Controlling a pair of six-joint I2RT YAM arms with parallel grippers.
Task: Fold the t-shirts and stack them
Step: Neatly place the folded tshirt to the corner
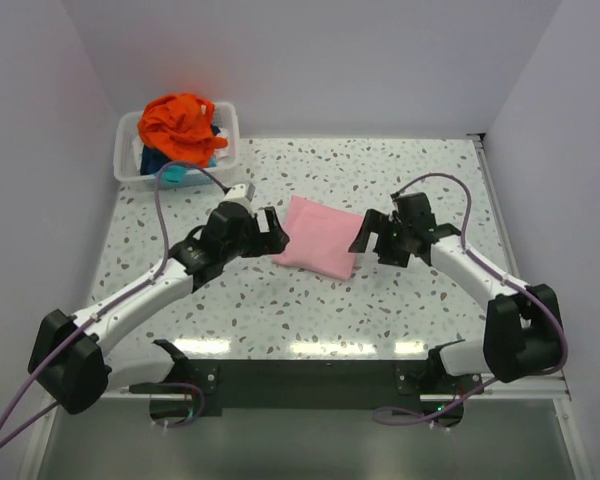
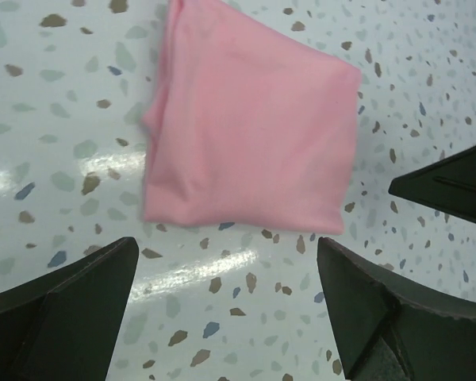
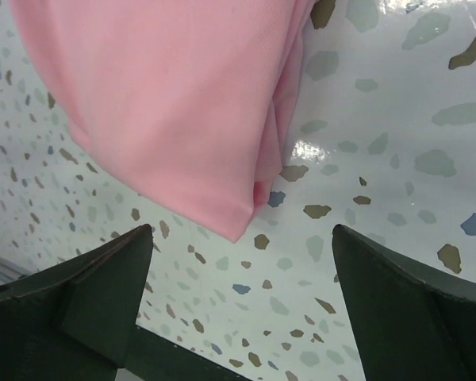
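A light pink t-shirt lies folded into a small flat rectangle at the middle of the table. It also shows in the left wrist view and in the right wrist view. My left gripper is open and empty just left of it, jaws wide apart over bare table. My right gripper is open and empty just right of it. A bright orange t-shirt is heaped on teal and dark blue cloth in a white bin.
The white plastic bin stands at the back left corner of the speckled table. White walls close in the left, back and right sides. The right gripper's black finger shows at the right edge of the left wrist view.
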